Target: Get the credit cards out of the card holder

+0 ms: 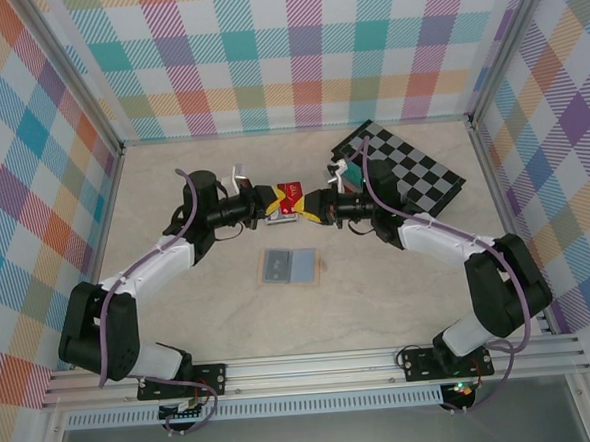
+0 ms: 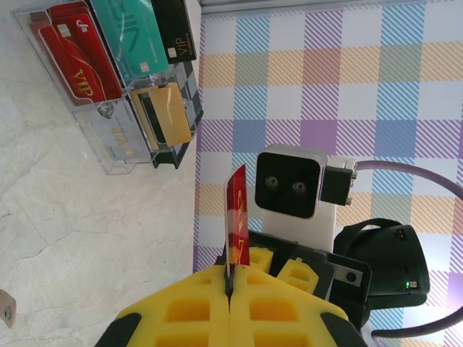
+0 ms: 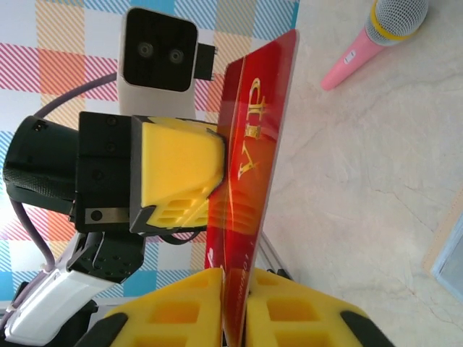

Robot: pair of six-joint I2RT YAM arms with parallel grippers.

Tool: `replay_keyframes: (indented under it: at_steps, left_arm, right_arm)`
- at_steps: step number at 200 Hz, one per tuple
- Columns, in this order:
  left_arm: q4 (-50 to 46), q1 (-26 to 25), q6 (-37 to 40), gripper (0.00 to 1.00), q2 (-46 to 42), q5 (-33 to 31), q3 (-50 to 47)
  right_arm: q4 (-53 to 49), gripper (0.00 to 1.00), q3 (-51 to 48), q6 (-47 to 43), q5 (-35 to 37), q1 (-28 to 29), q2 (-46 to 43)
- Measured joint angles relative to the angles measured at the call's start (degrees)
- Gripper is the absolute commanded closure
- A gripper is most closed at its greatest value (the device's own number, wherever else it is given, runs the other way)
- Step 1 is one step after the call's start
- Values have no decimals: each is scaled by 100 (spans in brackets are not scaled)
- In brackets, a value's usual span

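Checked walls (image 1: 305, 50) ring the pale counter (image 1: 211, 316). Above it, the red card (image 1: 289, 193) is squeezed tight between the left fingers (image 2: 188, 311) and also sits between the closing right fingers (image 3: 181, 303). The card holder (image 1: 290, 266) lies open below.

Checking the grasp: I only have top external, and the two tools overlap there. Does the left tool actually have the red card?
Observer: Yes. In the left wrist view the left tool is shut on the near edge of the red card, which stands edge-on to that camera.
Operator: And the right tool?
Observer: The right wrist view shows the card's near edge between the closing fingers of the right tool, so only the left tool grips it so far.
Operator: Which card is it?
Observer: The right wrist view shows gold "VIP" lettering on its red face.
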Motion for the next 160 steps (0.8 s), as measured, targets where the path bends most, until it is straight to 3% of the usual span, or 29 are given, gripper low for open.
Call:
replay_keyframes:
  at_steps: [6,45,62,98,132,160]
  left_arm:
    - [-4,0,4,94,-20,-22,-9]
    - [-708,-4,376,29,-245,-356,-7]
    - [-1425,-4,745,14,-275,-640,59]
    - [-2594,-4,1268,0,-275,-1139,101]
    - [-3644,-4,1823,0,-275,-1716,212]
    - [-4389,-4,2297,0,-269,-2240,472]
  right_arm:
    - [-24,96,-2,9,37,2,-20]
    - [-754,100,136,-549,317,33,-160]
    - [-1606,100,459,-1224,579,28,-168]
    - [-3840,100,1495,-3158,1679,22,-146]
    - [-5246,100,2264,-4787,2756,-15,201]
    - [-6177,100,3106,-6052,3648,-55,1021]
